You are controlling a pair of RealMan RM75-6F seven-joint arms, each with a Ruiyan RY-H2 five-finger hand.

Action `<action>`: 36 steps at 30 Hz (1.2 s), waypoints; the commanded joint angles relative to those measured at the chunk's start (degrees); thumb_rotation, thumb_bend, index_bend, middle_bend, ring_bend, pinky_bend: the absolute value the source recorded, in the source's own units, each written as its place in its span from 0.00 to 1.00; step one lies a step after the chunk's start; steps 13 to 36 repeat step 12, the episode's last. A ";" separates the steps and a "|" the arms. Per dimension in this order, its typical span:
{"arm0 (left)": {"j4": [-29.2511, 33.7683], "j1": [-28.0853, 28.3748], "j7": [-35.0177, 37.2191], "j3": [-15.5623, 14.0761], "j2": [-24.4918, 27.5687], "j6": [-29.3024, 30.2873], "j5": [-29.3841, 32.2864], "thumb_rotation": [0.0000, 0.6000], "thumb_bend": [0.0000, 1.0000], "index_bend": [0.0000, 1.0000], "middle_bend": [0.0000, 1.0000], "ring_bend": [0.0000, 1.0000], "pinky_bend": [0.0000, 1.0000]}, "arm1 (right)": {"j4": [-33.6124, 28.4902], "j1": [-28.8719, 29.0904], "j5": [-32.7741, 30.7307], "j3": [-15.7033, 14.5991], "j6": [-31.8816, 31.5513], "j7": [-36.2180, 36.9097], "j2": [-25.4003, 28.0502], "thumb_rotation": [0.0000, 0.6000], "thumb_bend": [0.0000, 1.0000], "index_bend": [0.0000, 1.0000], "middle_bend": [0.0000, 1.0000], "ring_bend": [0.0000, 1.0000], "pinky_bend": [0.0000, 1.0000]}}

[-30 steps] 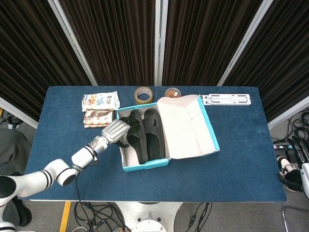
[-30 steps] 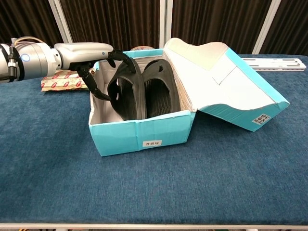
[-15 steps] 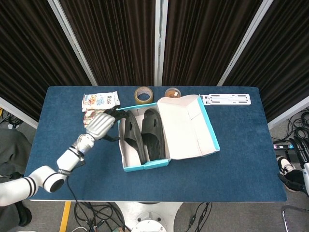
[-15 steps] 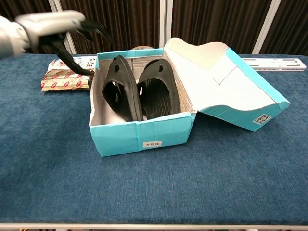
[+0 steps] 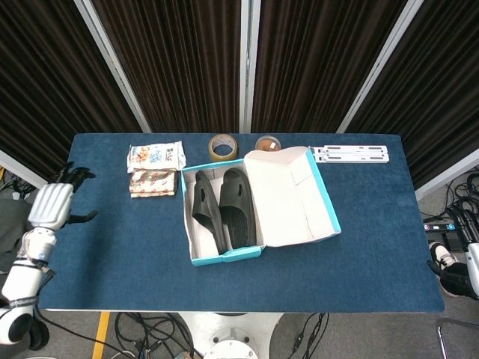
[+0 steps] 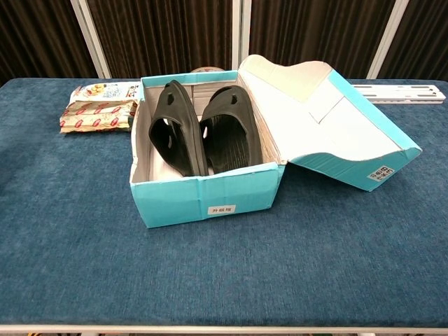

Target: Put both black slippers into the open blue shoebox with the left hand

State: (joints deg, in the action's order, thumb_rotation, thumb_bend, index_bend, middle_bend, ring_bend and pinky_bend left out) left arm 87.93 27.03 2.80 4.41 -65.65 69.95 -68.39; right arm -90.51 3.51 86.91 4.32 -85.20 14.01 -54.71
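Note:
Two black slippers lie side by side inside the open blue shoebox (image 5: 224, 256) (image 6: 210, 199). The left slipper (image 5: 205, 209) (image 6: 175, 129) leans on its edge against the right slipper (image 5: 236, 206) (image 6: 231, 133). The box lid (image 5: 288, 196) (image 6: 322, 119) hangs open to the right. My left hand (image 5: 54, 202) is over the table's left edge, far from the box, with fingers spread and nothing in it. The chest view does not show it. My right hand is at the right edge of the head view.
Two snack packets (image 5: 155, 169) (image 6: 98, 108) lie left of the box at the back. Two tape rolls (image 5: 221, 146) and a white rail (image 5: 349, 153) (image 6: 399, 91) sit along the far edge of the blue table (image 5: 359, 262).
My left hand let go of the left slipper, pulled away from the box and swung left to the table's left edge. It has left the chest view. The slipper settled against its mate.

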 commanded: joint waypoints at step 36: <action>6.84 -15.49 -6.91 -4.58 -1.33 20.07 -6.06 1.00 0.16 0.24 0.16 0.01 0.18 | -0.26 -1.95 3.95 -1.17 -5.46 -1.55 -1.79 1.00 0.07 0.00 0.05 0.00 0.00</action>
